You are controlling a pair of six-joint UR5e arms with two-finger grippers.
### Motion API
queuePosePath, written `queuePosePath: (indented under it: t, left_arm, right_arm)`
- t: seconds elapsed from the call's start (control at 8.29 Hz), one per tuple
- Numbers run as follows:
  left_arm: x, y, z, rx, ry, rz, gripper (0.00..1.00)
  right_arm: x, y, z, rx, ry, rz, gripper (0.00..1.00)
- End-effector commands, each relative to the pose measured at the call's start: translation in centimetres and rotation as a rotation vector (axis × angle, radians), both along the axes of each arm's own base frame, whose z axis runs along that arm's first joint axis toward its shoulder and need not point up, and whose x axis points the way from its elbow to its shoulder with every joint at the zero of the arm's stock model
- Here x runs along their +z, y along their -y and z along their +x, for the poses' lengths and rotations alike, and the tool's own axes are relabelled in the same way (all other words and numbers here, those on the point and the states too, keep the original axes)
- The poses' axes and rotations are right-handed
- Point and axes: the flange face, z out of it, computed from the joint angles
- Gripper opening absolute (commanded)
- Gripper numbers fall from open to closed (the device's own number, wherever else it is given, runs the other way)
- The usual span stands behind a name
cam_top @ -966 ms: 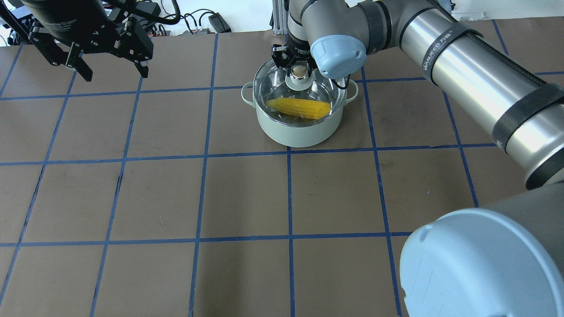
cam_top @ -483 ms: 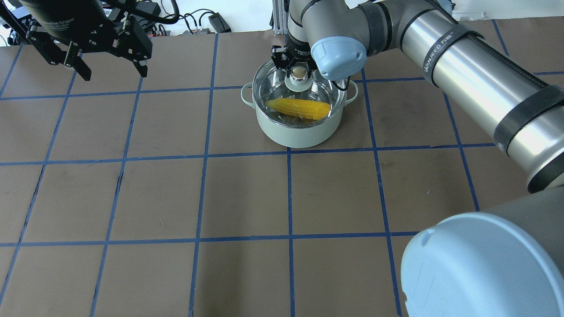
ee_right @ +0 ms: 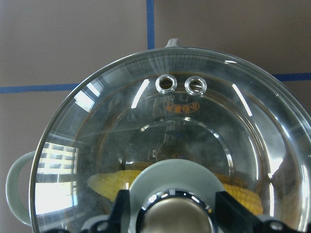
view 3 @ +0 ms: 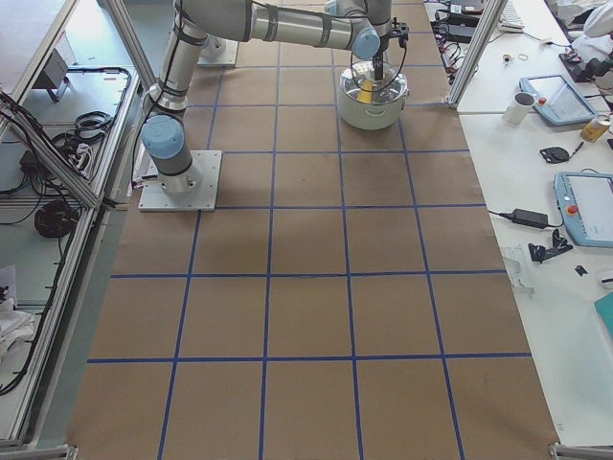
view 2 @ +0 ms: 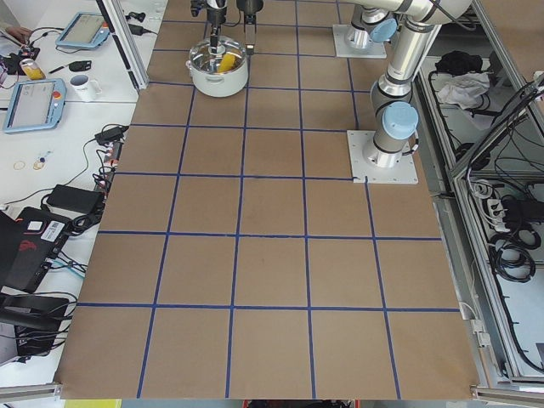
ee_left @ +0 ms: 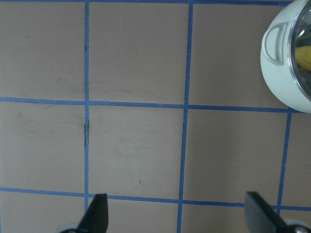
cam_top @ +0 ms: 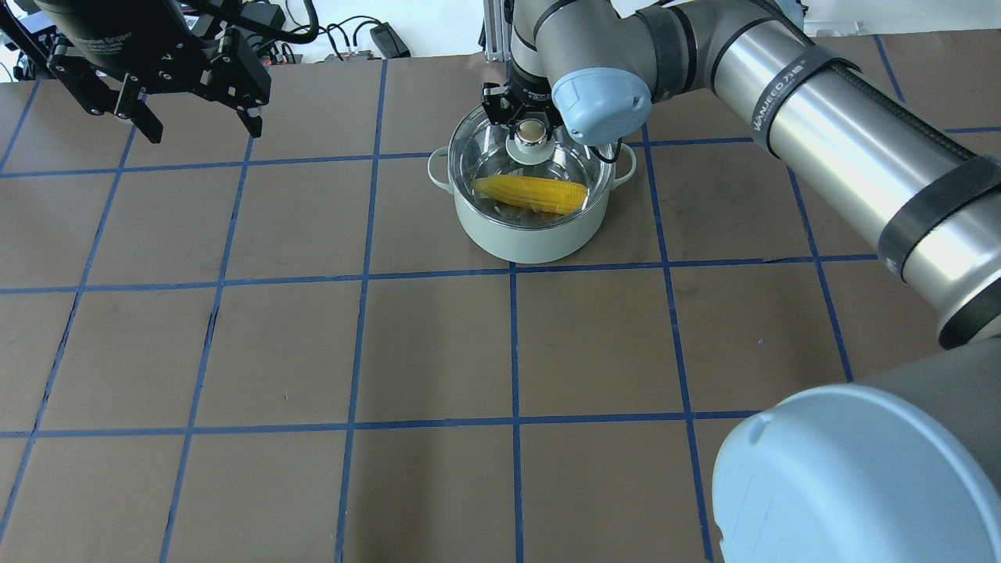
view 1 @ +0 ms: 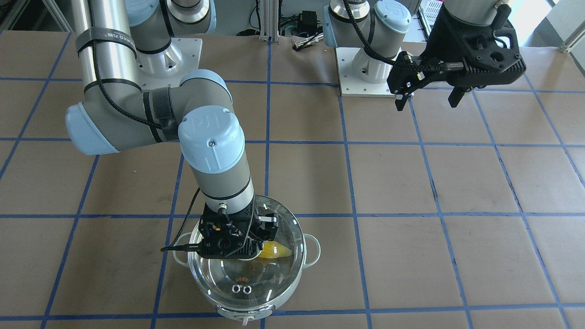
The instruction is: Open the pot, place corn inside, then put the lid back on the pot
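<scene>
The pale mint-green pot (cam_top: 516,242) stands at the table's far middle; it also shows in the front view (view 1: 314,250). The yellow corn (cam_top: 532,193) lies inside it, seen through the glass. The clear glass lid (cam_top: 485,156) sits on the pot's rim, its two vent holes on the side away from the robot (ee_right: 180,85). My right gripper (cam_top: 530,127) stands straight above the lid with its fingers (ee_right: 122,208) on either side of the gold knob (ee_right: 175,216), opening. My left gripper (cam_top: 203,129) hangs open and empty above the table's far left.
The brown table (cam_top: 438,352) carries a grid of blue tape lines. Cables and power bricks (cam_top: 375,39) lie past the far edge. The right arm's long forearm (cam_top: 829,109) reaches over the table's right half. The left wrist view shows the pot's handle (ee_left: 274,41) at its top right.
The right gripper has come down slightly with the lid, and the knob has shifted a little nearer in the overhead view. The left arm has barely moved.
</scene>
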Motion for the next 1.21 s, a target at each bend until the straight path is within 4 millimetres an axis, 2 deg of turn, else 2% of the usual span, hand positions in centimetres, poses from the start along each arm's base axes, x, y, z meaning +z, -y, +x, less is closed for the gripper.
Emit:
queuePosePath:
  t: [0.0, 0.12, 0.24, 0.36, 0.48, 0.72, 0.84, 0.97, 1.09]
  left_arm:
    - [-0.1, -0.1, 0.0, -0.001, 0.0, 0.002, 1.0]
    - [-0.1, 0.0, 0.0, -0.001, 0.0, 0.002, 1.0]
    - [-0.2, -0.1, 0.0, -0.001, 0.001, 0.004, 1.0]
    - [-0.2, 0.0, 0.1, 0.0, 0.0, 0.004, 1.0]
    - [-0.2, 0.0, 0.1, 0.0, 0.0, 0.005, 1.0]
    - [-0.1, 0.0, 0.1, 0.0, 0.0, 0.002, 1.0]
    - [-0.1, -0.2, 0.1, 0.0, 0.001, 0.002, 1.0]
    - [-0.1, -0.2, 0.1, 0.0, 0.001, 0.002, 1.0]
    - [0.0, -0.1, 0.1, 0.0, 0.003, 0.001, 1.0]
  right_arm:
    - [0.0, 0.0, 0.0, -0.001, -0.002, -0.001, 0.75]
    - [0.3, 0.0, -0.1, -0.002, -0.001, -0.006, 0.78]
    - [2.4, -0.5, -0.3, 0.001, 0.007, -0.033, 0.9]
    - [5.5, -1.7, -0.8, 0.007, 0.011, -0.071, 1.0]
    - [7.8, -3.3, -2.4, -0.006, 0.005, -0.09, 1.0]
    - [12.9, -8.4, -9.5, -0.086, 0.013, -0.116, 1.0]
    - [15.5, -12.2, -12.7, -0.121, -0.007, -0.062, 1.0]
    - [17.4, -15.0, -15.2, -0.102, -0.036, 0.013, 1.0]
    - [19.4, -17.0, -15.6, -0.081, -0.031, 0.001, 1.0]
